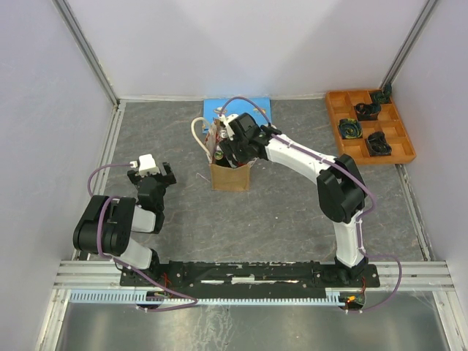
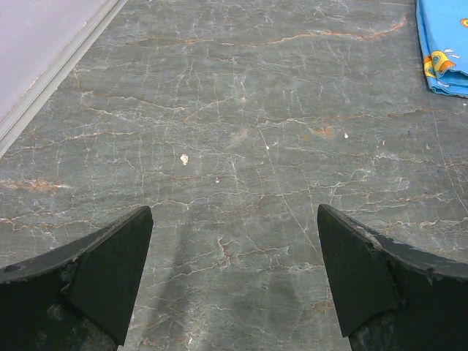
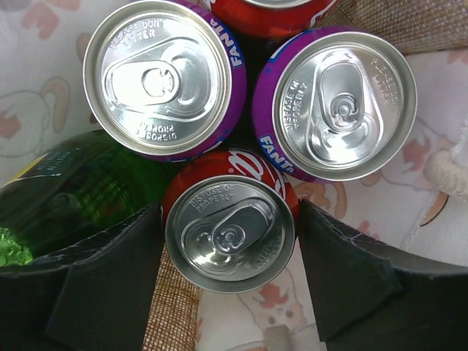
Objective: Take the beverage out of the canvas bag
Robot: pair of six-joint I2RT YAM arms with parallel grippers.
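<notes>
From above, the canvas bag stood upright in the middle of the worktop. The right gripper reached down into its open mouth. The left gripper sat low, well apart to the bag's left.

The left wrist view showed that gripper's fingers spread wide over grey marbled worktop.

The right wrist view looked straight down into the bag. Fingers flanked a red can, close against its sides, though I couldn't tell whether they pinched it. Two purple cans and a green bottle crowded beside it.
</notes>
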